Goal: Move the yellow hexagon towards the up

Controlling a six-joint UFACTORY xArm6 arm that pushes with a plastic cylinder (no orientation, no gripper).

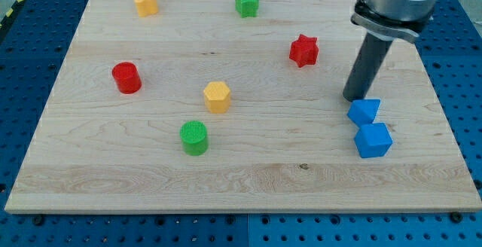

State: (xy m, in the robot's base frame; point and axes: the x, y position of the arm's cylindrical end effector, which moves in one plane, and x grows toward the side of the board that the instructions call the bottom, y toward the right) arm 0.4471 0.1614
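camera view shows, nearest the view's bottom, a blue cube (373, 140) with a second blue block (364, 111) just above it, and over to the left a green cylinder (194, 137). my tip (351, 98) rests on the counter (248, 179) just beside that upper blue block, at its upper left. i have no hand to clench or release, only the rod.

the yellow hexagon (217, 96) sits near the counter's middle, just above and right of the green cylinder, well apart from my tip and off to its left at about the same height in the view. to push it up, i judge i must first get below it. it looks squat, flat-topped and faceted, orange-yellow.

farther up lie a red cylinder (126, 77), a red star (304, 50), then a green star (247, 3) and another yellow block (146, 4) near the top edge.
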